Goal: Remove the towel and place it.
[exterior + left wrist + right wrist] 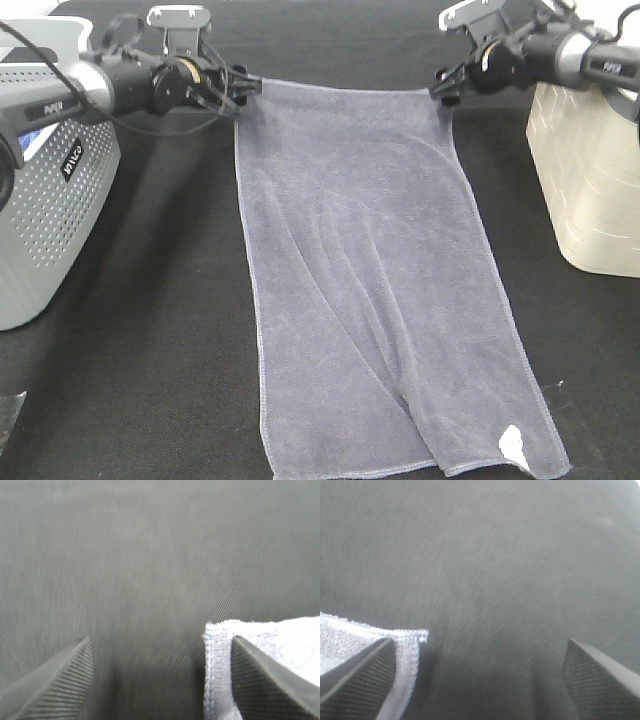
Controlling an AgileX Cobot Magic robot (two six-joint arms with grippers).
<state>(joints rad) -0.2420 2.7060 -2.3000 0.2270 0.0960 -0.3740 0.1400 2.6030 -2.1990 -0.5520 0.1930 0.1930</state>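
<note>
The grey-lavender towel [370, 280] lies with folds down its middle on the black table, its far end raised at the grippers, long side running from far to near, with its white tag [514, 445] at the near right corner. My left gripper [240, 90] is at the towel's far left corner. In the left wrist view the gripper [160, 680] is open, and the towel's hem [217, 670] lies against one finger [270, 680]. My right gripper [443, 88] is at the far right corner. In the right wrist view it [480, 680] is open, with the towel corner [350, 635] beside one finger [360, 675].
A grey perforated box [50, 200] stands at the left edge. A cream ribbed container [595, 170] stands at the right edge. Black cloth [150, 350] covers the table around the towel.
</note>
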